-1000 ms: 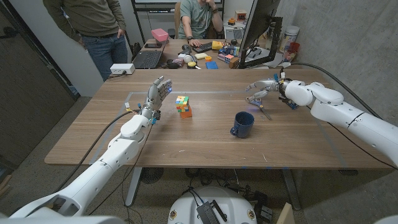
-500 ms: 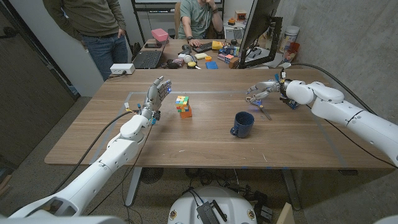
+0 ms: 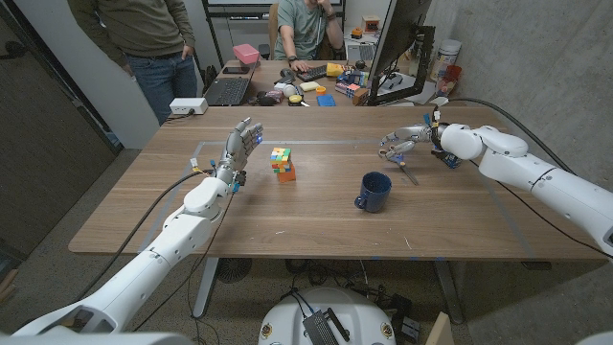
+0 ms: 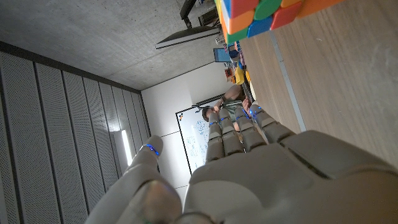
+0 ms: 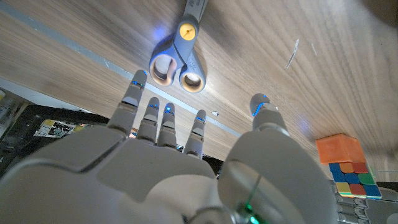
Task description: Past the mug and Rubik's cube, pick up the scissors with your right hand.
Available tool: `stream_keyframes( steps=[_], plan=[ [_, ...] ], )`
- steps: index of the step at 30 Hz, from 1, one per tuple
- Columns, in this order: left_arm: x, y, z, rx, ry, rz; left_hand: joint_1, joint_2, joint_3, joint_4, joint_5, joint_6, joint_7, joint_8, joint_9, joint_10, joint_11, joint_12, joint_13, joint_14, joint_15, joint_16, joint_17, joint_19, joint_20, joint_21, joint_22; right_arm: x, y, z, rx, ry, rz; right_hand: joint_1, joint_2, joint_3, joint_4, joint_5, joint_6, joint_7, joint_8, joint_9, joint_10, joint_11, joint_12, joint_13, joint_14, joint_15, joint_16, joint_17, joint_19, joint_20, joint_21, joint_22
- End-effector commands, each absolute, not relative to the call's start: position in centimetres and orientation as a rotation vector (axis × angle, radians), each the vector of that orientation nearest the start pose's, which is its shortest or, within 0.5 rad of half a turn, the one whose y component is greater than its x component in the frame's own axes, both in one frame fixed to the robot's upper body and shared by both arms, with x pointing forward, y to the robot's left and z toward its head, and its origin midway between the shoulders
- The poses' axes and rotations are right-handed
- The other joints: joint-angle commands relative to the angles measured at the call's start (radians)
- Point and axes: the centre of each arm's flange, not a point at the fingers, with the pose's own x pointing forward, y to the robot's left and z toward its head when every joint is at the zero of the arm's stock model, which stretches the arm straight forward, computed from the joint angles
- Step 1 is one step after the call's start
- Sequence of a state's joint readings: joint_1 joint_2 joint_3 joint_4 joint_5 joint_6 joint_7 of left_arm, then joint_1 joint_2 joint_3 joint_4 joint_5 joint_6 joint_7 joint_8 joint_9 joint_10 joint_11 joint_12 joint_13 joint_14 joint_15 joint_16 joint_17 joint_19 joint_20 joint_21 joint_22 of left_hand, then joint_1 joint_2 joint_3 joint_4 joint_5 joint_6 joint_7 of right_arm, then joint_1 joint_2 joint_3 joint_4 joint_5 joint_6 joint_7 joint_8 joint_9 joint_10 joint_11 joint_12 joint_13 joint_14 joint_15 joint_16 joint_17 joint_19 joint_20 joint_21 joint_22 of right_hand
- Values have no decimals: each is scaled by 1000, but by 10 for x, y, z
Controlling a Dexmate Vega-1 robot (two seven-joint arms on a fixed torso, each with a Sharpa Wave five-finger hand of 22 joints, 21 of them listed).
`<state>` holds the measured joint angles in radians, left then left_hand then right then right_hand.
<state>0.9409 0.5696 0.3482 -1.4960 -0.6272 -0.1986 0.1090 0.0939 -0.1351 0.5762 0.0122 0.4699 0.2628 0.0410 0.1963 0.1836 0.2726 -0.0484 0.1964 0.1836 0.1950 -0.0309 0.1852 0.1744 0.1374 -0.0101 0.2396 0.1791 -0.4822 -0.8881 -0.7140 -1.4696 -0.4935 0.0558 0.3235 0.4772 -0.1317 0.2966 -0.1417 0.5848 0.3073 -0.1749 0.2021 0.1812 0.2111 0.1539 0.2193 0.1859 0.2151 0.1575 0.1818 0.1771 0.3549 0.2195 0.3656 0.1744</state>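
The right hand (image 3: 400, 141) hangs over the scissors (image 3: 408, 172) with its fingers (image 5: 163, 121) spread apart and nothing in them, toward the tabletop's far right corner. The scissors lie on the wood, handle loops toward the far edge, beyond the blue mug (image 3: 374, 192); the Rubik's cube (image 3: 282, 163) sits near the tabletop's middle. The left hand (image 3: 241, 148) points level toward the far edge with fingers apart, just left of the cube, holding nothing.
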Motion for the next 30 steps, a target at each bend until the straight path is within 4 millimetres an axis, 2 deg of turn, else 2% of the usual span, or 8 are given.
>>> stream_keyframes(
  steps=[1,30],
  plan=[
    [627,287,-30,-12,-562,-145,-8,3,-6,-1,7,10,-3,6,4,0,0,2,4,7,2,3,6,6,-2,-2,3,660,-299,53,-1661,-347,225,4,-7,-5,3,11,21,-1,1,4,7,1,3,0,13,3,10,0,15,0,-5,4],
    [623,288,-25,4,-565,-130,-8,5,-12,-5,11,12,-5,5,5,-2,-2,1,4,5,0,3,6,6,0,-9,4,674,-310,50,-1624,-315,228,1,-5,-13,8,24,35,-7,1,3,13,-10,3,-1,16,-8,7,1,19,1,-19,3]
  ],
)
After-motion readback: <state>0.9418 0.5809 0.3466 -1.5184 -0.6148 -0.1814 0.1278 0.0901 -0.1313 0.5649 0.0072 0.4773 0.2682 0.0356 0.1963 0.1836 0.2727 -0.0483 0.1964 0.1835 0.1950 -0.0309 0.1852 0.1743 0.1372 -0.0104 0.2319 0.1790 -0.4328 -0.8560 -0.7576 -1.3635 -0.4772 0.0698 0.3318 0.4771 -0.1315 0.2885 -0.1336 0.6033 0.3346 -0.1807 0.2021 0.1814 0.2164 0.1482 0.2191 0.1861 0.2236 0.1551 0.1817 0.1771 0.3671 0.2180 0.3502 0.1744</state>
